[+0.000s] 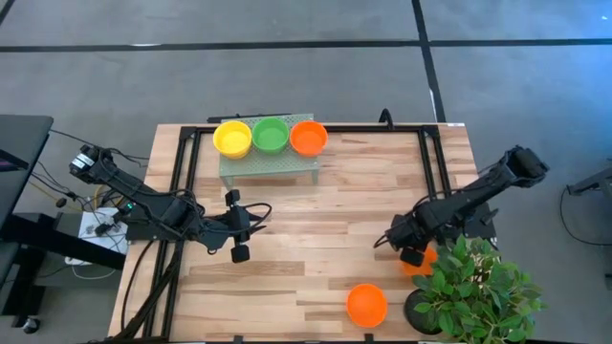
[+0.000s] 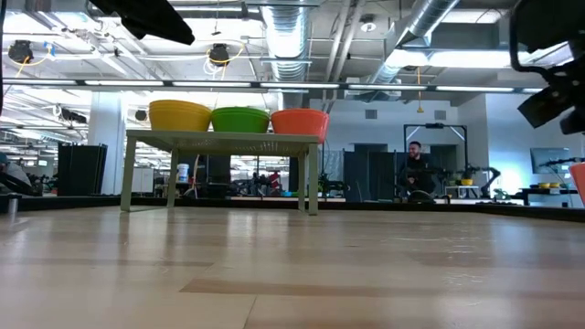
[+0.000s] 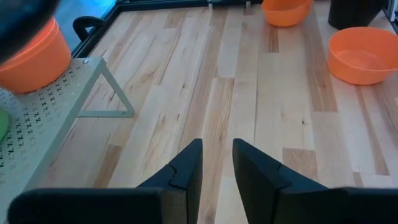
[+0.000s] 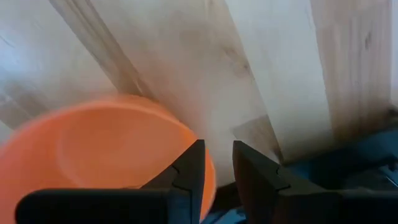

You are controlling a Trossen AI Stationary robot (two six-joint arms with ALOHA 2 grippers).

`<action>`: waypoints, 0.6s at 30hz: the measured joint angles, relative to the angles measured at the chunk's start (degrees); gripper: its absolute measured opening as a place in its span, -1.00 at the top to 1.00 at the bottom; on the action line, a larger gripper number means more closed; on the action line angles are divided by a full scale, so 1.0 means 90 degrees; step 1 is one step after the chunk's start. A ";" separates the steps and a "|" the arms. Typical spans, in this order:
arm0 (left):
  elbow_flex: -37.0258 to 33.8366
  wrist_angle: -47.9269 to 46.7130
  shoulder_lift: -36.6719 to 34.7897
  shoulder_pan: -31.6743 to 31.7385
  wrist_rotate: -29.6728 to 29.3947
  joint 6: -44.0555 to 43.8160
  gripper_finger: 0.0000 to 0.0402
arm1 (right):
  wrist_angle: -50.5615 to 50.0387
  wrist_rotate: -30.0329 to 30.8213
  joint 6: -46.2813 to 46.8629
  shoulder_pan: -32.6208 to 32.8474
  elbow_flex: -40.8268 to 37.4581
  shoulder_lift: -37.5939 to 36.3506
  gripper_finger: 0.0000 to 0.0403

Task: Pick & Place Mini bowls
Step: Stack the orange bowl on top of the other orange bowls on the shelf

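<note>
Three mini bowls stand in a row on a small green perforated stand (image 1: 268, 164) at the table's far side: yellow (image 1: 232, 139), green (image 1: 270, 135) and orange (image 1: 308, 138). Another orange bowl (image 1: 366, 305) rests on its base near the table's near edge. My right gripper (image 1: 406, 247) is at the table's right, part open just above a further orange bowl (image 1: 421, 261) beside the plant. My left gripper (image 1: 237, 234) hangs open over bare wood at the left middle, touching nothing. My right gripper (image 4: 217, 168) holds its two fingers apart over the orange bowl's rim (image 4: 209, 180), one finger over the inside of the bowl and one outside. It comes slanting down from the table's right. The bowl's edge (image 2: 579, 183) shows above the table line in the low view.
A leafy plant in a dark pot (image 1: 473, 287) stands at the table's near right corner, close to my right gripper. A black frame (image 1: 430, 162) runs along the table's left, far and right sides. Bare wood lies between the stand and the near orange bowl.
</note>
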 joint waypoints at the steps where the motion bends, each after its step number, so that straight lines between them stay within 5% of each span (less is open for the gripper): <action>1: 0.0000 0.0006 0.0000 0.0001 0.0000 -0.0004 0.55 | -0.0061 -0.0003 0.0045 0.0053 0.0029 0.0000 0.62; 18: 0.0000 0.0048 0.0000 0.0002 0.0002 -0.0013 0.55 | 0.0030 -0.0020 0.0622 0.0931 -0.0125 0.0007 0.62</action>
